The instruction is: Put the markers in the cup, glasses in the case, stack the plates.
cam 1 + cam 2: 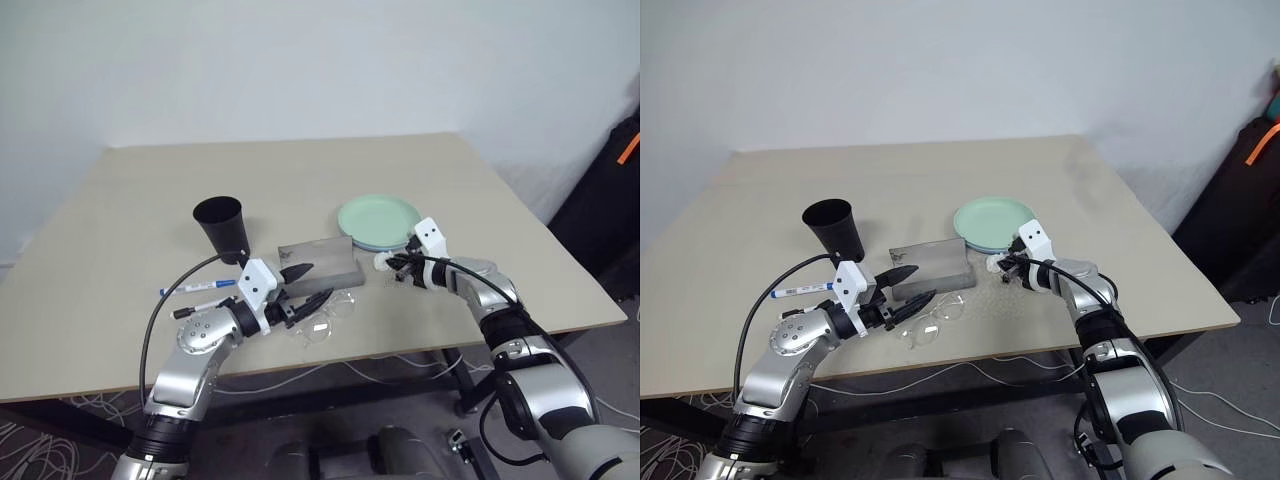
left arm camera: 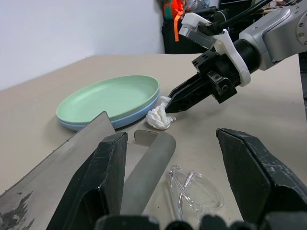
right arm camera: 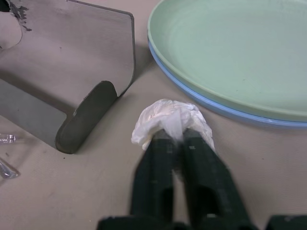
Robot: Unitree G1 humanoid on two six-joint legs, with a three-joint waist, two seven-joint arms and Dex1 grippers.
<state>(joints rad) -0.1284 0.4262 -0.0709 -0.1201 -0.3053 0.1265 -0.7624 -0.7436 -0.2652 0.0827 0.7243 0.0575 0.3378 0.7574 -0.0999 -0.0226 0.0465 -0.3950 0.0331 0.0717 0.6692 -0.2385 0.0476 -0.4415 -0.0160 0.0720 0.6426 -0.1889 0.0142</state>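
The mint green plate [image 1: 378, 217] lies on the light blue plate [image 3: 211, 103] at the table's right middle. My right gripper [image 3: 176, 136] is shut on a white crumpled wad [image 3: 168, 120] beside the plates' near rim. The grey case [image 1: 320, 262] sits left of it, with its lid seemingly raised. In front of the case lie the clear glasses [image 2: 194, 187]. My left gripper [image 1: 315, 282] hovers open over them, holding nothing. The black cup [image 1: 220, 225] stands upright further left. Two markers, one blue-capped [image 1: 198, 288] and one black-capped [image 1: 205, 308], lie near it, partly hidden by my left arm.
The beige table [image 1: 300, 175] has bare room along its far half. A black cable [image 1: 160, 320] loops off my left wrist over the front edge. A dark bag [image 1: 615, 200] stands beyond the table's right side.
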